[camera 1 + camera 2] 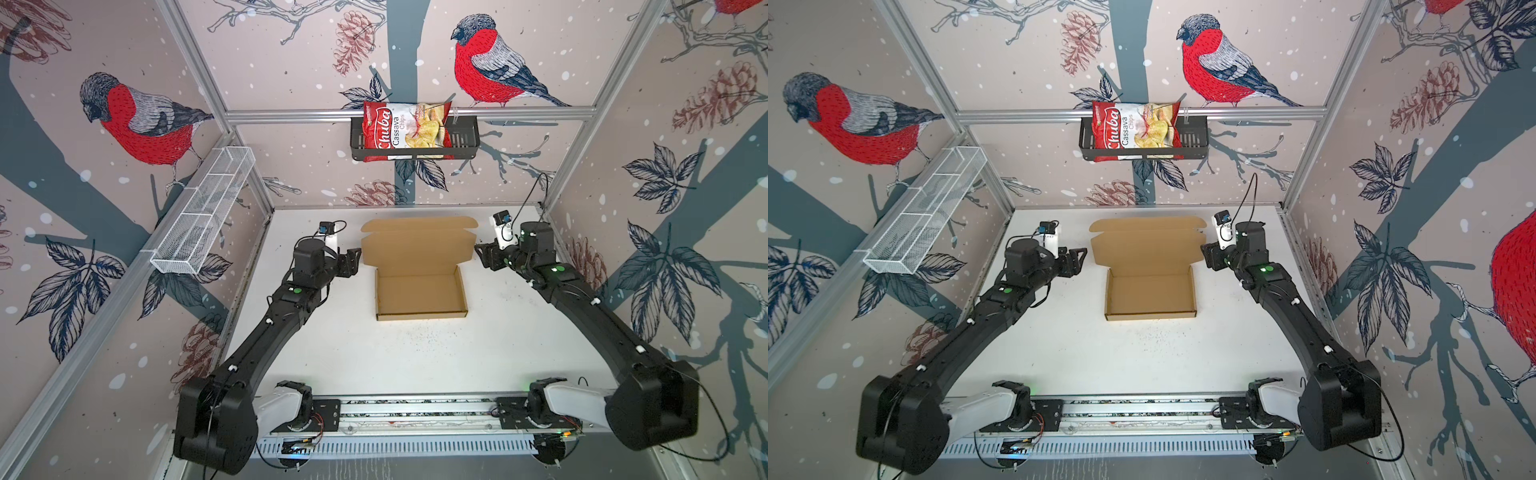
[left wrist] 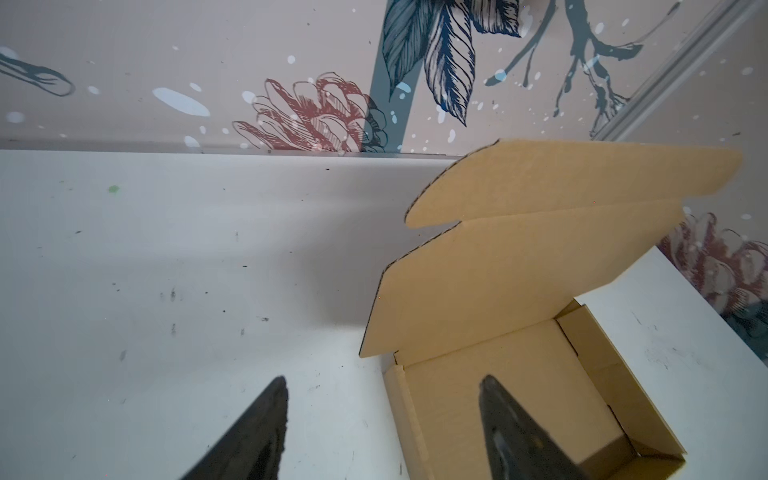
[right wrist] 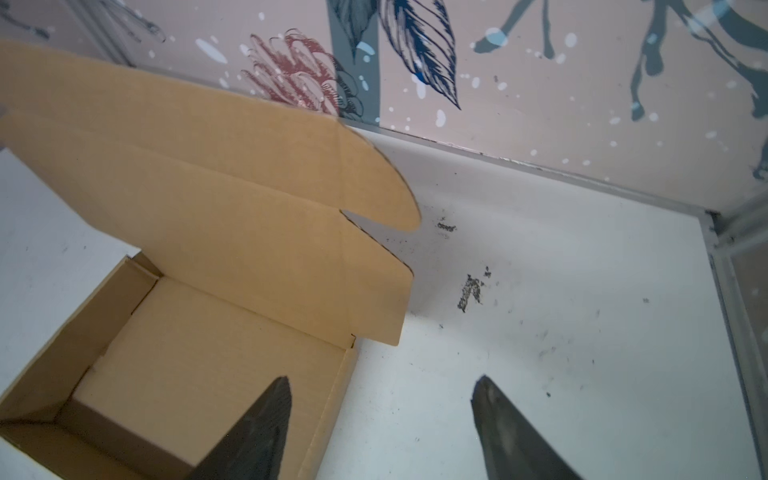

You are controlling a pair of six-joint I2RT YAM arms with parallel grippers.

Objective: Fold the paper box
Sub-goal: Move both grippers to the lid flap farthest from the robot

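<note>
**Both top views:** plain brown cardboard paper box (image 1: 419,295) sits in middle of white table (image 1: 415,361). Four low walls up, so tray part looks done. Lid (image 1: 417,245) stands open at 12 o'clock side. Left to do: shut lid, tuck end flap (image 1: 419,224).
Left end effector (image 1: 353,262) at 9 o'clock of lid, right end effector (image 1: 484,255) at 3 o'clock. Both close beside lid. Tips small and dark; touching or not, cannot tell.

**Left wrist view:** jaws wide, nothing held. Near box corner cut off.

**Right wrist view:** jaws wide, nothing held. Box front cut off.
</note>
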